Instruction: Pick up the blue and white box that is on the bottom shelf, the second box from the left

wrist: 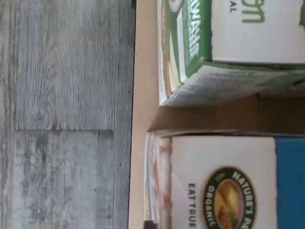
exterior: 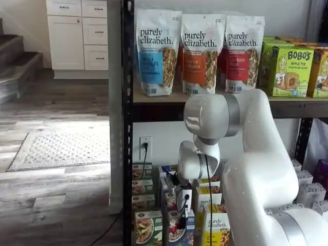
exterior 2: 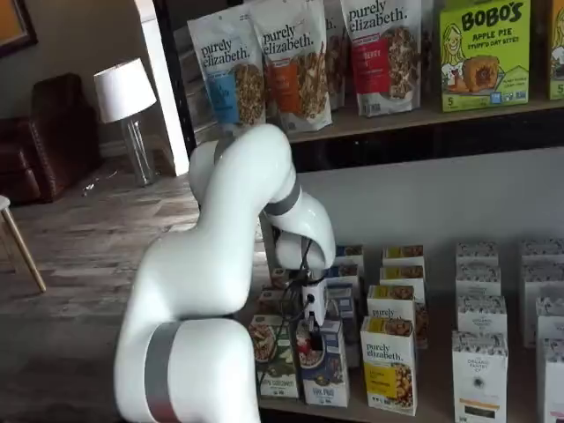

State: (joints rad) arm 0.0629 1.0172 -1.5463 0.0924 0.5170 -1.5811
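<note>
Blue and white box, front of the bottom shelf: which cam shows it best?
A shelf view shows it best: the blue and white box stands nearly whole below the gripper, front face visible. In the other shelf view the box is cropped by the frame edge. The wrist view shows only its white and blue top, close up.

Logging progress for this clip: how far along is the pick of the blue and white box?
Done: the arm has reached the bottom shelf, with the gripper right over the blue and white box. In hand: lining up; the fingers are open; whether they are touching the box cannot be told. Left: closing on the box and lifting it out; it sits in its row.
</note>
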